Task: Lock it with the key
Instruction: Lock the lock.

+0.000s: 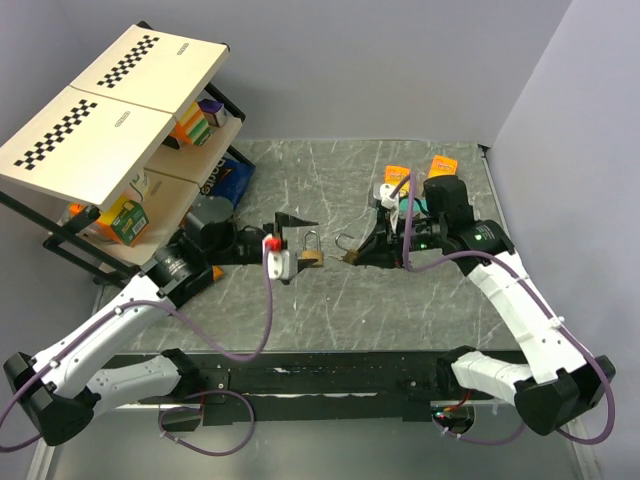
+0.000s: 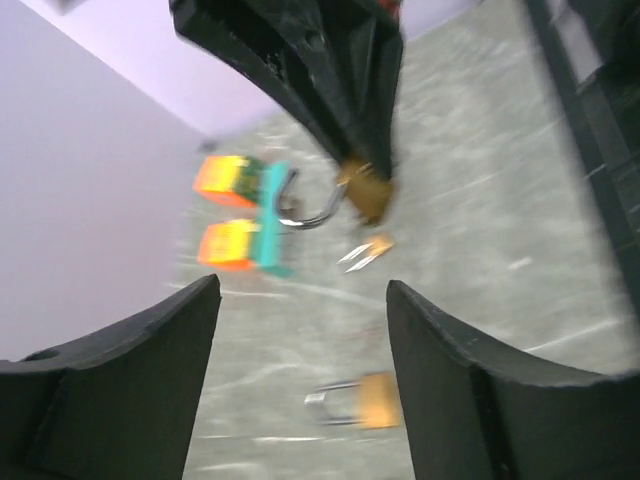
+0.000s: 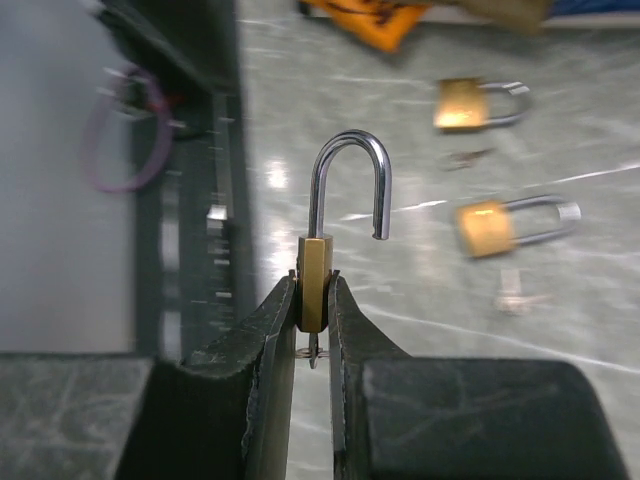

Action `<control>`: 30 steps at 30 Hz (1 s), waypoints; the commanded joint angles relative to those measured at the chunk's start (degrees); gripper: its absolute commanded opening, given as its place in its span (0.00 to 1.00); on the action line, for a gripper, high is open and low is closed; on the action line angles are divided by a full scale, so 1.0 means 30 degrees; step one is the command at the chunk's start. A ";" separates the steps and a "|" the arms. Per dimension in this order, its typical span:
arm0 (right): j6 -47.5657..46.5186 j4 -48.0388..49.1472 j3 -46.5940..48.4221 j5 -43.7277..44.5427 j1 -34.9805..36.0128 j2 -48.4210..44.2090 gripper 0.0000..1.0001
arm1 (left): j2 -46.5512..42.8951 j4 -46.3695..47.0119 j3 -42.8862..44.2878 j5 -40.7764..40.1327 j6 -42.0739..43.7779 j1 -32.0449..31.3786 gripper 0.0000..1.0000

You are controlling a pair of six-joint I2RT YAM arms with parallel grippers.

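Three brass padlocks show on my right wrist feed. The held padlock [image 3: 314, 285] stands upright, pinched by its body in the right gripper [image 3: 312, 330], whose fingers are drawn in narrow around it. Its shackle is swung open, with one end free. Under the body, in the slit between the fingers, a thin dark sliver of metal pokes out. I take that for the key [image 3: 312, 352], though it is too small to be sure.

The upper loose padlock [image 3: 470, 103] and the lower loose padlock [image 3: 500, 225] lie flat on the grey table [image 3: 450, 340], well beyond the gripper. A small blurred bit of metal lies beside each, and I cannot tell what these are.

The left gripper [image 2: 300, 300] is spread wide with nothing in it. A flat-lying padlock [image 2: 355, 400] shows on the table under the gap, but I cannot tell which loose one it is. From above, the two grippers face each other near mid-table.
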 commanded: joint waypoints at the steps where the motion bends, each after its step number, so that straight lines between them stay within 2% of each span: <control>1: 0.3591 0.0017 0.0251 -0.3710 0.0110 0.0077 0.00 | -0.0710 0.1507 -0.1583 -0.1450 0.7510 -0.0837 0.70; 6: 0.5000 0.0604 -0.0074 -0.4591 0.0402 0.0223 0.00 | -0.0595 0.1393 -0.1879 -0.1568 0.9886 -0.1862 0.65; 12: 0.4533 0.0137 0.0072 -0.4386 0.1018 0.0311 0.00 | -0.0594 0.2388 -0.2054 -0.1743 0.9216 -0.2655 0.60; 18: 0.4708 0.0283 0.0131 -0.4415 0.1194 0.0574 0.00 | -0.0507 0.2126 -0.1937 -0.1597 0.9243 -0.3386 0.58; 24: 0.4738 0.0284 0.0335 -0.4474 0.1282 0.0750 0.00 | -0.0214 0.1190 -0.1616 -0.1626 0.9858 -0.3739 0.48; 30: 0.3508 -0.0478 0.0628 -0.3919 0.1605 0.0751 0.00 | 0.0342 0.0543 -0.0883 -0.2036 0.9069 -0.3769 0.30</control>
